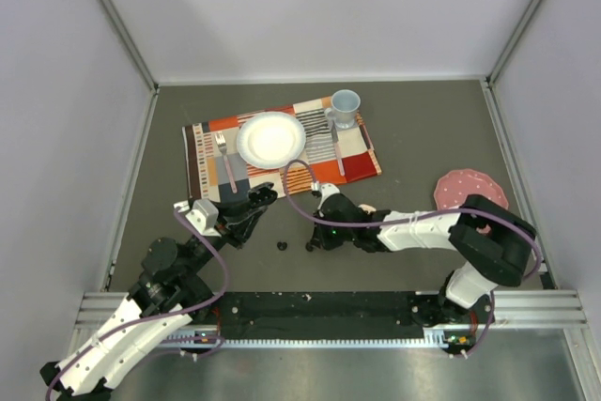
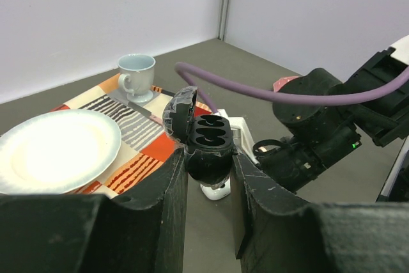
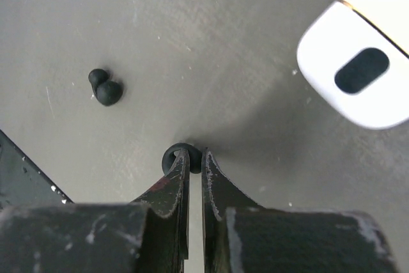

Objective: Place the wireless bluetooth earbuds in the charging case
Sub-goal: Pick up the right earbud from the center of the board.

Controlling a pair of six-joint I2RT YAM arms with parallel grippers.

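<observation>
A black charging case [image 2: 208, 144] with its lid flipped open and two empty wells showing is held upright in my left gripper [image 2: 208, 174], which is shut on its lower body just in front of the placemat. In the right wrist view my right gripper [image 3: 192, 156] points down at the table, shut on a small black earbud [image 3: 171, 157] pinched at its fingertips. Another black earbud [image 3: 105, 87] lies loose on the table to its left, also seen as a dark dot [image 1: 282, 246] between the two arms. No white earbuds show.
A white charging case [image 3: 377, 110] lies closed near the right gripper. A striped placemat [image 1: 357, 152] at the back holds a white plate [image 1: 270, 138], a pale blue cup [image 1: 345, 107], a fork and a knife. A pink plate [image 1: 468, 188] sits at the right.
</observation>
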